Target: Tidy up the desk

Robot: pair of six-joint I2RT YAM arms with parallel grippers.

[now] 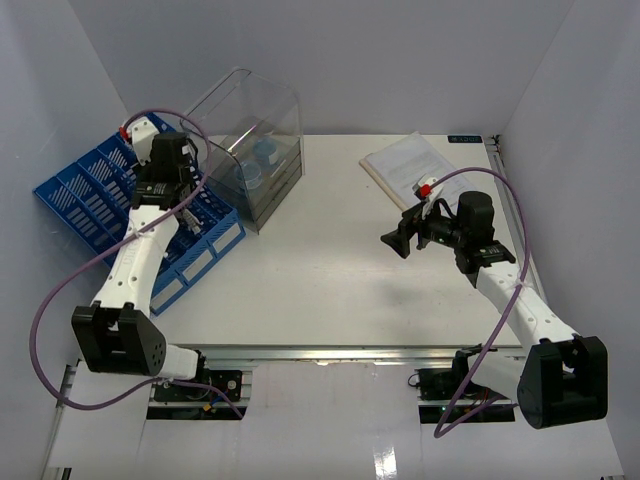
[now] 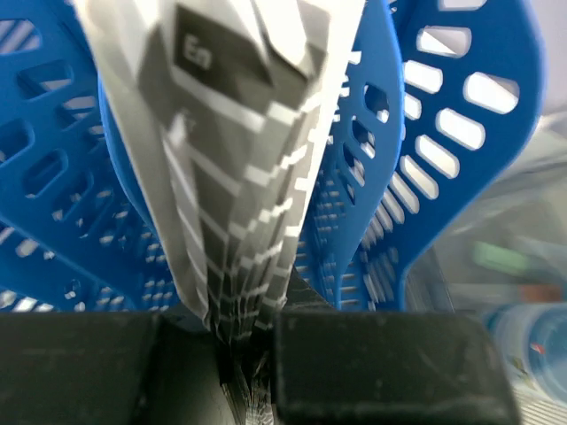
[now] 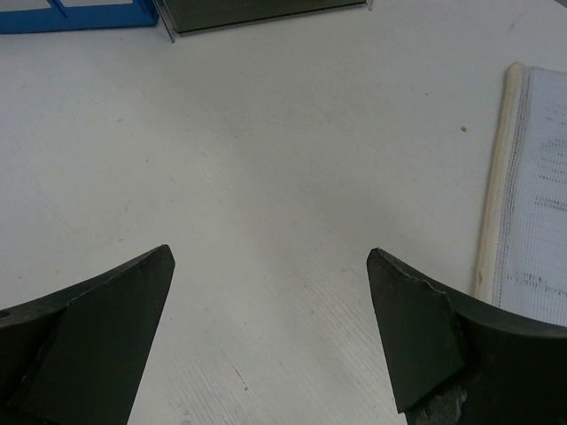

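The white surface [image 1: 320,290] fills the middle of the top view, boxed in by 3 pale grey walls [image 1: 400,70]. A metal rail [image 1: 330,352] runs along its near edge and another down its right edge.

Things sit only along the far and left sides. A blue rack [image 1: 80,195] is at the far left and, seen from above, reaches past the left edge. A clear bin [image 1: 255,130] stands just beside it with blue items inside. A booklet [image 1: 410,165] lies near the far right corner. The centre and the near right of the surface lie open, well apart from all 3.

The left gripper [image 1: 140,135] is over the rack, its jaws narrow and pinched on a printed paper [image 2: 239,159] that stands between the blue dividers. The right gripper [image 1: 397,240] hangs above the surface right of centre, jaws spread wide and holding nothing. In the right wrist view the booklet's pale spine lies to its right.
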